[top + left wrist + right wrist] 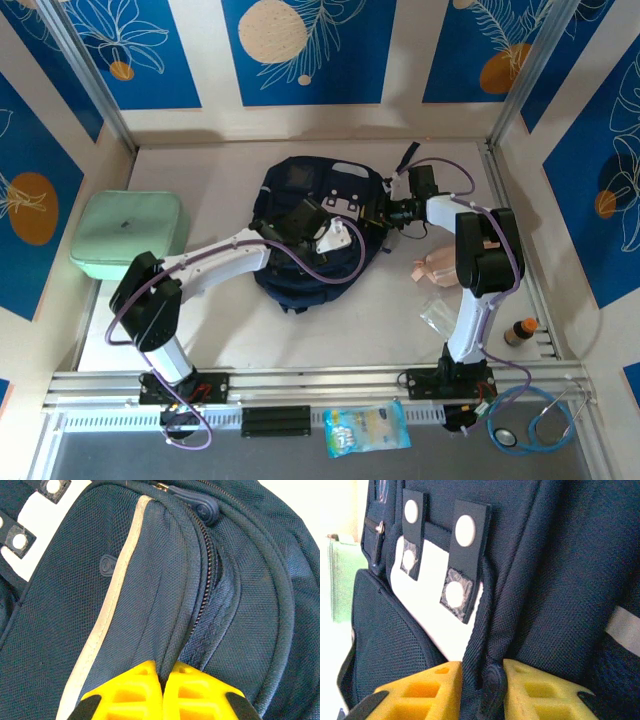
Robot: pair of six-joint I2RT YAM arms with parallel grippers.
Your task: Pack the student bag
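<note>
**Navy backpack held by the left arm**

Navy fabric student bag [283, 190] lies flat on the white table [220, 340], about in the middle and a little to the far side. Its grey-white patch [345, 195] faces up.

The left gripper [162, 667] rests on the middle of the bag. Its yellow fingers [135, 685] are pressed together on a fold of the navy fabric, just beside the partly open zipper [207, 580].

The right gripper [482, 664] reaches the right edge of the bag, near the patch. Its fingers [440, 685] stand close on both sides of a dark rounded zipper pull [495, 677] and touch it.

A mint green rounded-square case [130, 235] sits at the left, well apart from the bag.
</note>
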